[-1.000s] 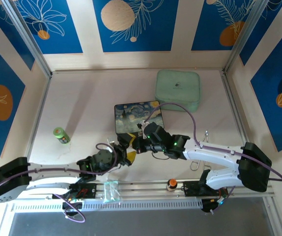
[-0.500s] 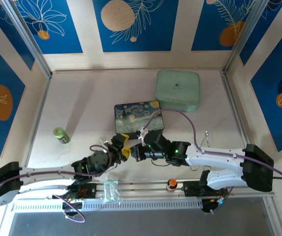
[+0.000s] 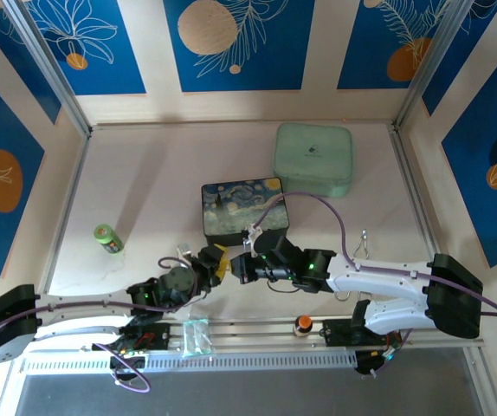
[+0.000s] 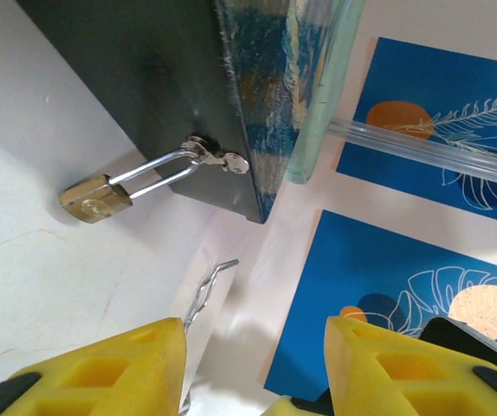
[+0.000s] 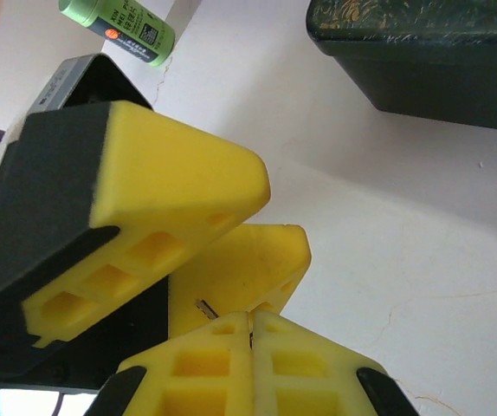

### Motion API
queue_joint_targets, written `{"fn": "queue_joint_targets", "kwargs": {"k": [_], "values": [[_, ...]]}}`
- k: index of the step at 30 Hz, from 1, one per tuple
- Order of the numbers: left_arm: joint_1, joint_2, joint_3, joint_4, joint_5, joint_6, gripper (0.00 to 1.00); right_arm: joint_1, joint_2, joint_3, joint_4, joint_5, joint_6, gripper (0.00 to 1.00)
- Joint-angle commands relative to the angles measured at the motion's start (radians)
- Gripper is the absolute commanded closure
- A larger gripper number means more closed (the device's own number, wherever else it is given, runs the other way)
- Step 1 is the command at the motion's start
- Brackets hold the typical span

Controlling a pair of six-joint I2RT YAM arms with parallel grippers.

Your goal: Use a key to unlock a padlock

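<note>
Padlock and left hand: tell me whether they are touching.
Apart. The left wrist view shows bare table between the padlock and the yellow fingers of the open left hand.

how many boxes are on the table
2: the starry-night box near the centre, and the mint-green case just behind it to the right. Nothing suggests another is hidden.

Right gripper (image 5: pixel 250 340) closed on the thin key (image 5: pixel 203 306), green bottle (image 5: pixel 117 30) and dark box (image 5: pixel 422 52) beyond.
</note>
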Motion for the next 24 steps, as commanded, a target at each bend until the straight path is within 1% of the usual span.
{"fn": "queue_joint_targets", "kwargs": {"k": [1, 4, 6, 7, 9, 14, 17, 24], "values": [[-0.005, 0.001, 0.016, -0.035, 0.009, -0.007, 0.55, 0.015, -0.025, -0.004, -0.011, 0.051, 0.005, 1.0], [-0.005, 0.001, 0.016, -0.038, 0.012, -0.007, 0.61, 0.025, -0.02, 0.008, -0.02, 0.067, -0.004, 1.0], [-0.005, 0.002, 0.014, -0.038, 0.014, -0.008, 0.75, 0.031, -0.014, 0.016, -0.025, 0.072, -0.008, 1.0], [-0.005, 0.002, 0.013, -0.039, 0.015, -0.009, 0.79, 0.034, -0.011, 0.02, -0.029, 0.077, -0.01, 1.0], [-0.005, -0.001, 0.013, -0.048, 0.016, -0.01, 0.81, 0.037, -0.01, 0.023, -0.03, 0.081, -0.007, 1.0], [-0.005, -0.007, 0.01, -0.077, 0.018, -0.016, 0.81, 0.041, -0.016, 0.026, -0.036, 0.096, -0.004, 1.0], [-0.005, -0.012, 0.008, -0.093, 0.017, -0.017, 0.88, 0.044, -0.015, 0.028, -0.039, 0.104, -0.002, 1.0], [-0.005, -0.015, 0.005, -0.11, 0.016, -0.019, 0.9, 0.057, -0.017, 0.032, -0.041, 0.132, 0.006, 1.0]]}}
